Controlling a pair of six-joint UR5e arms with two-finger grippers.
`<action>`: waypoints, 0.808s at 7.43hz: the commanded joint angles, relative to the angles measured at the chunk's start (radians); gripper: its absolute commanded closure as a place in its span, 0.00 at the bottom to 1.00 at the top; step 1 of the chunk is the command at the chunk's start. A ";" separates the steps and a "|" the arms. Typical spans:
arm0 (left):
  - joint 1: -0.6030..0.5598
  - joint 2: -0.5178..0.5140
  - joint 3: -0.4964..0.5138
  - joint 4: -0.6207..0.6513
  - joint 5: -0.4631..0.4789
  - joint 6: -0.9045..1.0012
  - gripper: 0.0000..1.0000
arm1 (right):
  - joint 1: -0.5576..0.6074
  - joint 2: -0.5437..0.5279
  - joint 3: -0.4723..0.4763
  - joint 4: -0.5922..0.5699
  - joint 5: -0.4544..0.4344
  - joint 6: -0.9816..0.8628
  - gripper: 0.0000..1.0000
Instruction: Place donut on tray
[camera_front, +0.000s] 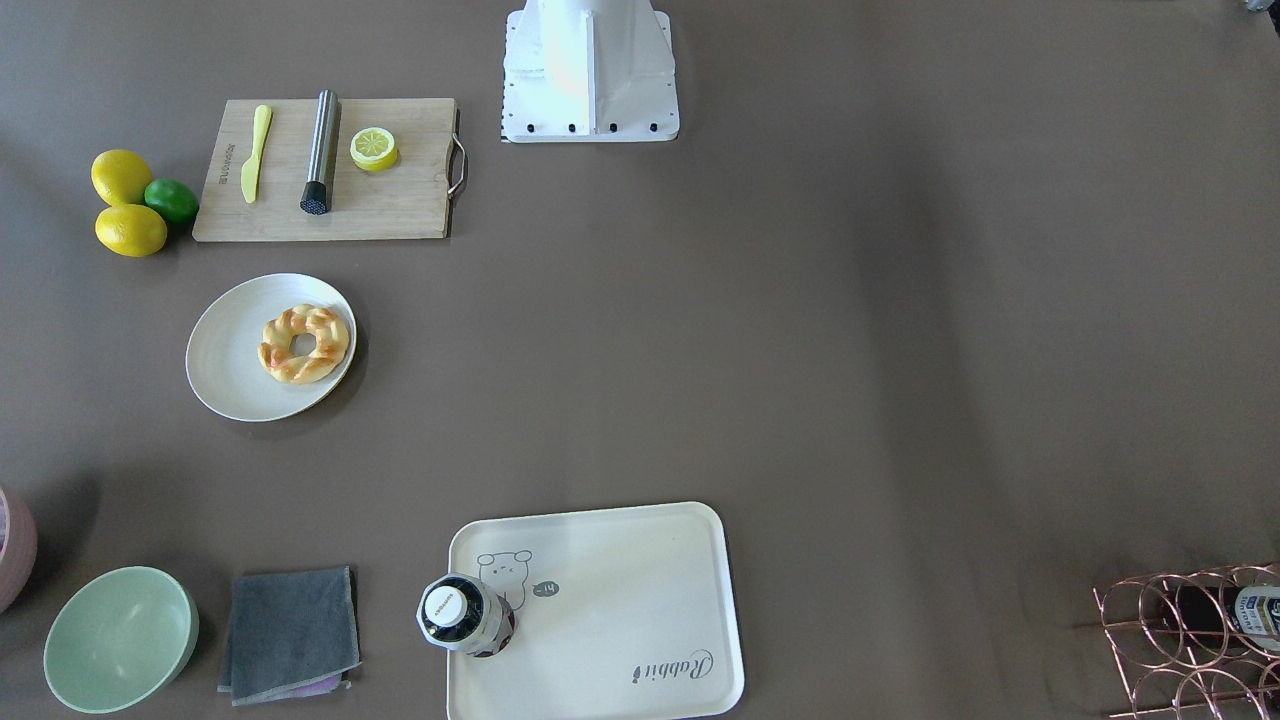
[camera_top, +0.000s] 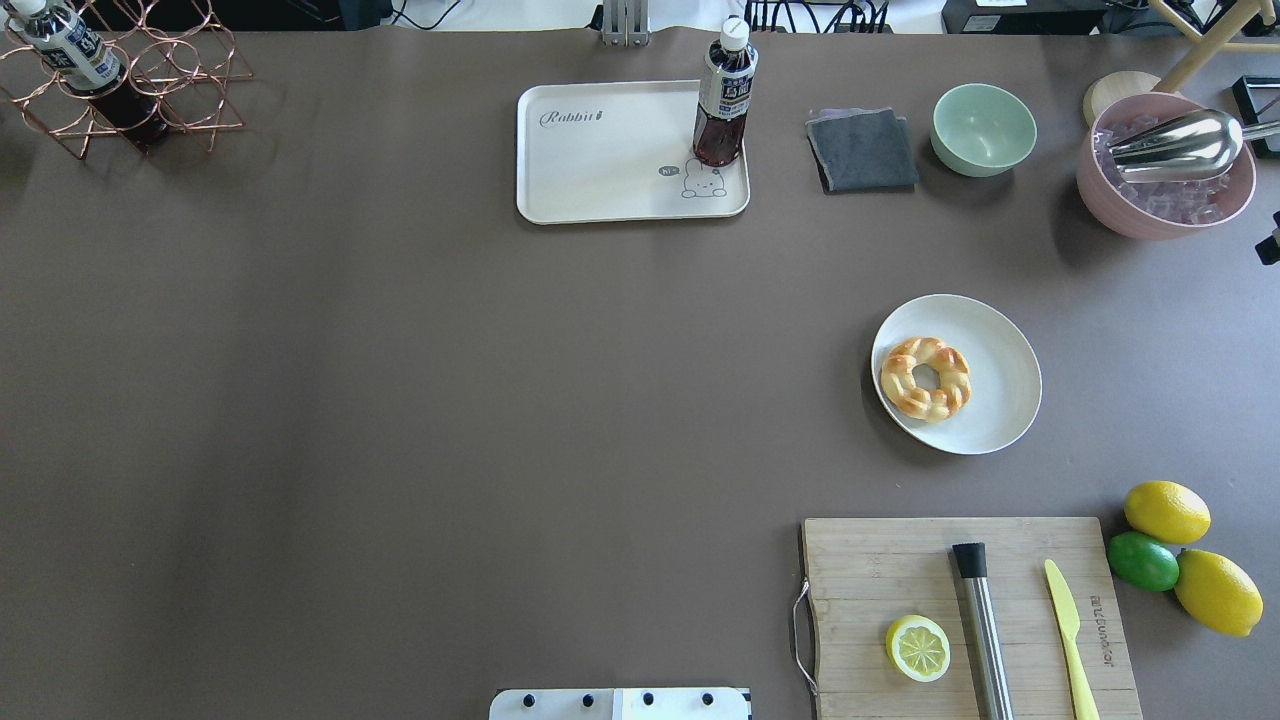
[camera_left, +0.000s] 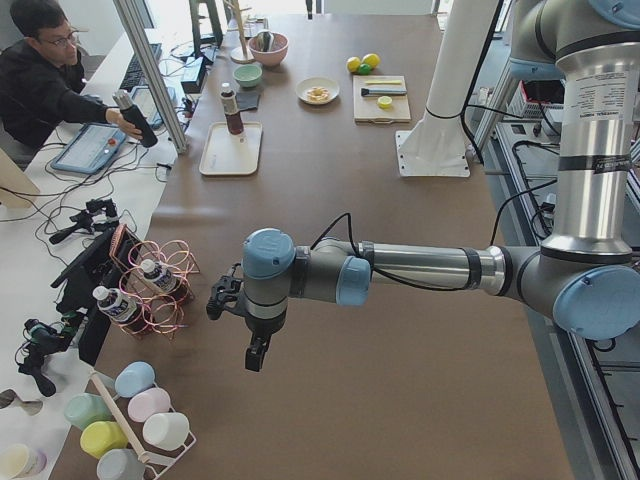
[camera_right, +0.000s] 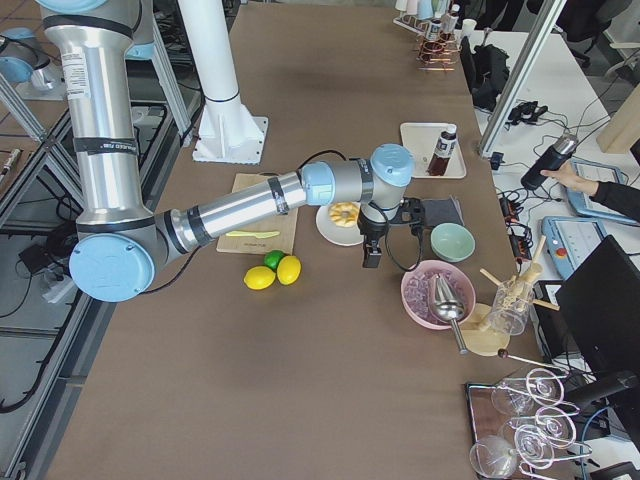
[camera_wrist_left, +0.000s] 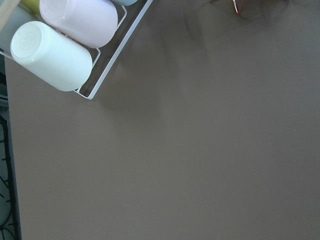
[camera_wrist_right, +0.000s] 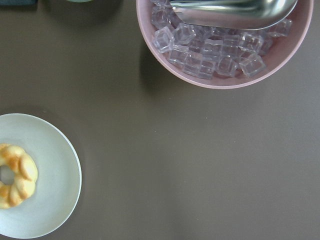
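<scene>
The cream rectangular tray with rounded corners (camera_top: 610, 160) bears "Rabbit" in grey script. The stamp on the wooden cutting board (camera_top: 870, 570) and the label on the dark-drink plastic bottle (camera_top: 723, 95) are too small to read.

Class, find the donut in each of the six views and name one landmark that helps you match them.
Front-facing: donut left of centre, on the round plate.
Overhead: donut right of centre.
Exterior left: donut far off, top centre.
Exterior right: donut near centre.
Left wrist: not in it.
Right wrist: donut at lower left edge, cut off.
Landmark: the round plate under it.
</scene>
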 joint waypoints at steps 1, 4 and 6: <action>-0.001 0.002 0.002 0.000 -0.007 -0.001 0.02 | -0.073 -0.068 -0.004 0.233 0.024 0.146 0.00; -0.001 0.000 0.004 0.000 -0.007 -0.004 0.02 | -0.188 -0.142 -0.113 0.643 0.025 0.395 0.00; -0.001 -0.003 0.007 0.000 -0.007 -0.006 0.02 | -0.268 -0.142 -0.207 0.856 -0.011 0.530 0.00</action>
